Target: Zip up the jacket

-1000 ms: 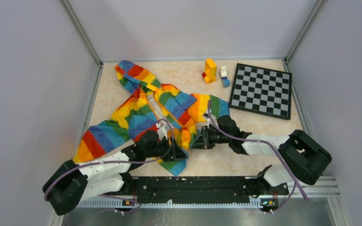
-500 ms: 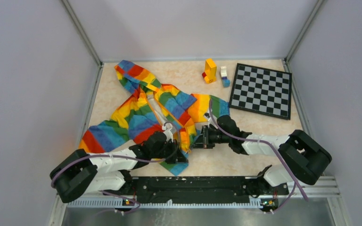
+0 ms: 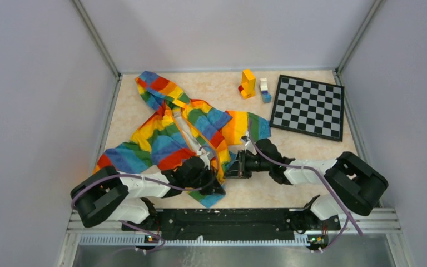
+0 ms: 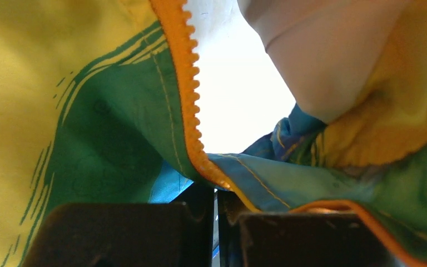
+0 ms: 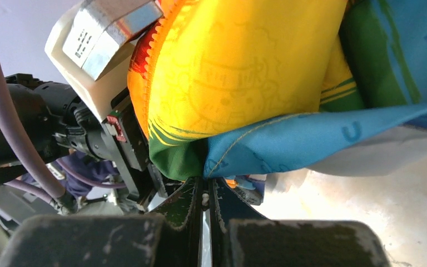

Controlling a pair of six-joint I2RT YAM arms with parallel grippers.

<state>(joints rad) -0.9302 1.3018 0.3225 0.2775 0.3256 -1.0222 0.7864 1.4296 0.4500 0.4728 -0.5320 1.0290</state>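
Observation:
The rainbow-striped jacket lies open on the table, hood to the far left. Its bottom hem is bunched between my two grippers. My left gripper is at the hem's lower front. In the left wrist view the orange zipper strip runs down into its shut jaws. My right gripper faces it from the right. The right wrist view shows it shut on the green and blue hem fabric. The zipper slider is hidden.
A black-and-white chessboard lies at the back right. A yellow block stack and a small white-and-blue block stand beside it. Grey walls close in the table on three sides. The left arm's wrist camera is close to my right gripper.
My left gripper has shut on the jacket's zipper edge, and its arm has shifted right towards the hem. The right gripper has kept its hold and barely moved.

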